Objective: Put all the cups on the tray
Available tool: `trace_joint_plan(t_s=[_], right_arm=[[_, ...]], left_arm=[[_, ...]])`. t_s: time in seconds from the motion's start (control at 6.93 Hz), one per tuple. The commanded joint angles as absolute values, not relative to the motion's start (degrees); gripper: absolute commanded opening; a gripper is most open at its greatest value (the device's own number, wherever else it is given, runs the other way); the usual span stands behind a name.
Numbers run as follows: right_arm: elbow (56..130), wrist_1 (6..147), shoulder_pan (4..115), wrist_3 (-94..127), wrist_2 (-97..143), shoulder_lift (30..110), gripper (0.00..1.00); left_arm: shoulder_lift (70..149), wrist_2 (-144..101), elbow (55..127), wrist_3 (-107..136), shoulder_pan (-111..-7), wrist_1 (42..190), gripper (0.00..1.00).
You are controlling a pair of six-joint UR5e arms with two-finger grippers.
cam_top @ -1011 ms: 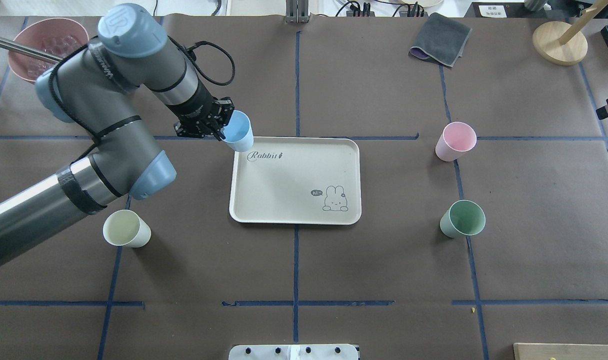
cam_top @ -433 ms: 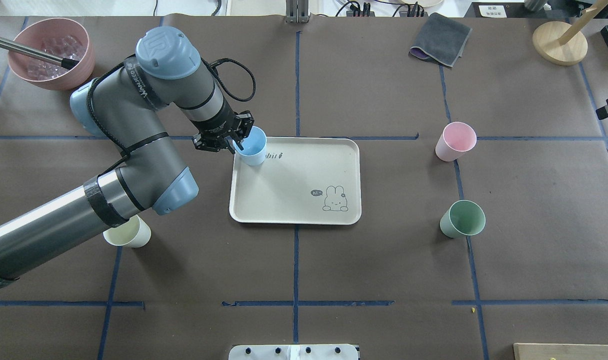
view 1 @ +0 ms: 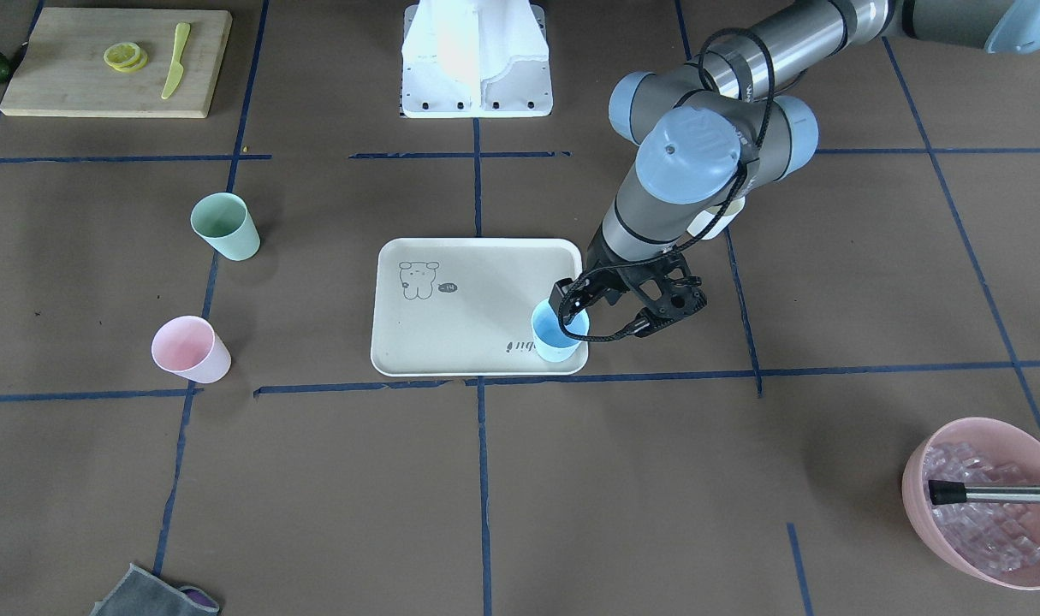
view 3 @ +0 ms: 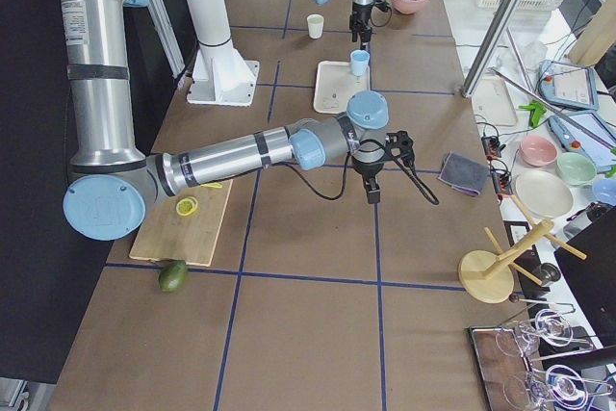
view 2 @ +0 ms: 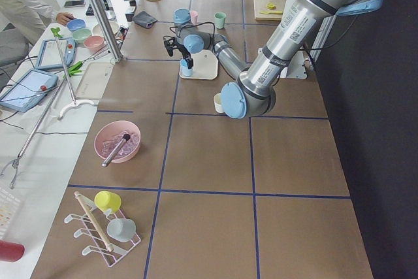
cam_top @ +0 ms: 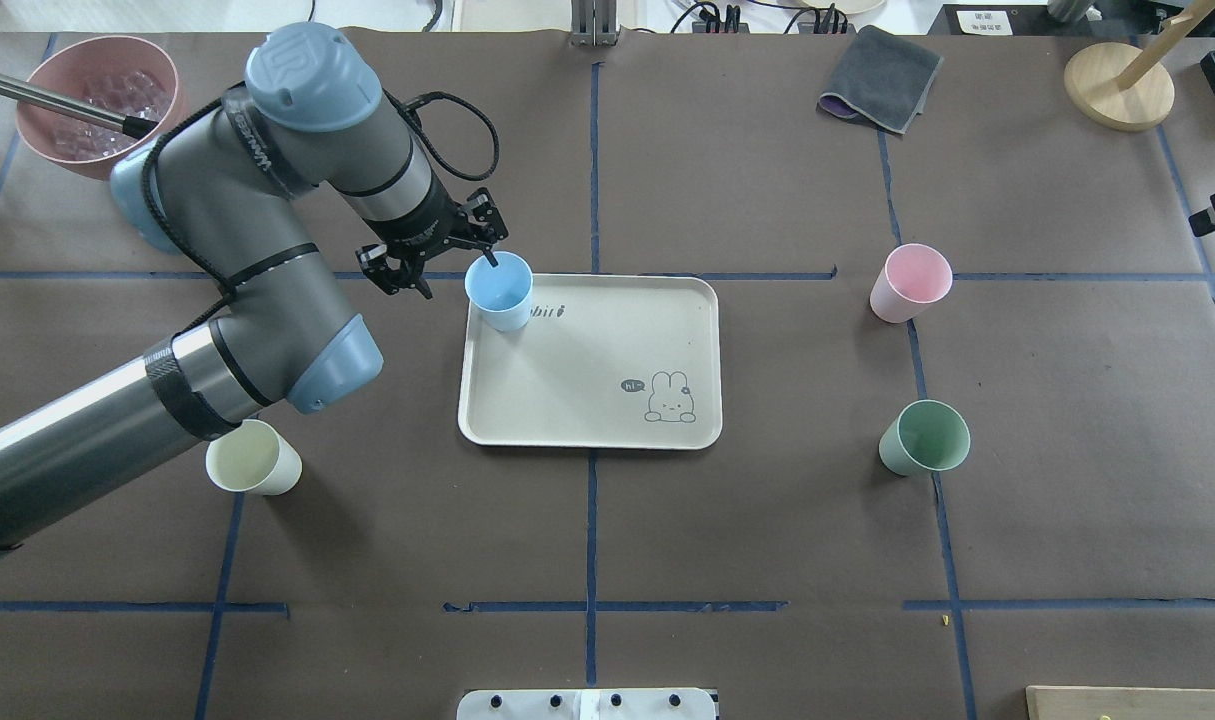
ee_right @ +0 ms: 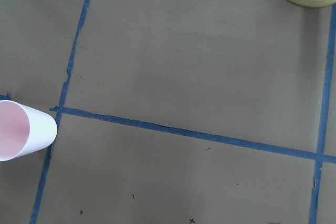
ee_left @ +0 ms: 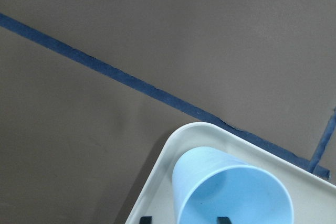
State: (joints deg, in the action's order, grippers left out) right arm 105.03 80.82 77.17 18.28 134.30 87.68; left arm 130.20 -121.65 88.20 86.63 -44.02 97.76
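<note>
The light blue cup stands upright on the far left corner of the beige tray, over the "Rabbit" script. My left gripper is open beside it. One fingertip is at the cup's mouth and the other is outside its wall. The pink cup and the green cup stand on the table right of the tray. The cream cup stands on the table at the near left, partly under my left arm. My right gripper is open.
A pink bowl of ice cubes with a metal rod in it sits at the far left. A grey cloth and a wooden stand are at the far right. A cutting board lies near the robot's right.
My left gripper carried the blue cup right and down onto the tray's far left corner, then opened and let it go. The other cups have not moved.
</note>
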Motion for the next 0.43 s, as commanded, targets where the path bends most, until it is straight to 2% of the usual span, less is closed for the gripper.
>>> trace_joint_plan(t_s=[0.0,0.29], right_arm=[[110.8,81.0,73.2,32.4,133.8,87.9,1.00],[119.9,80.9,63.3,42.1,128.5,93.4,1.00]], left_arm=[[124.8,-121.9,95.4,73.3,-48.8,89.7,0.99],[120.5,-125.2,96.9,62.5,-53.9,89.5,0.99]])
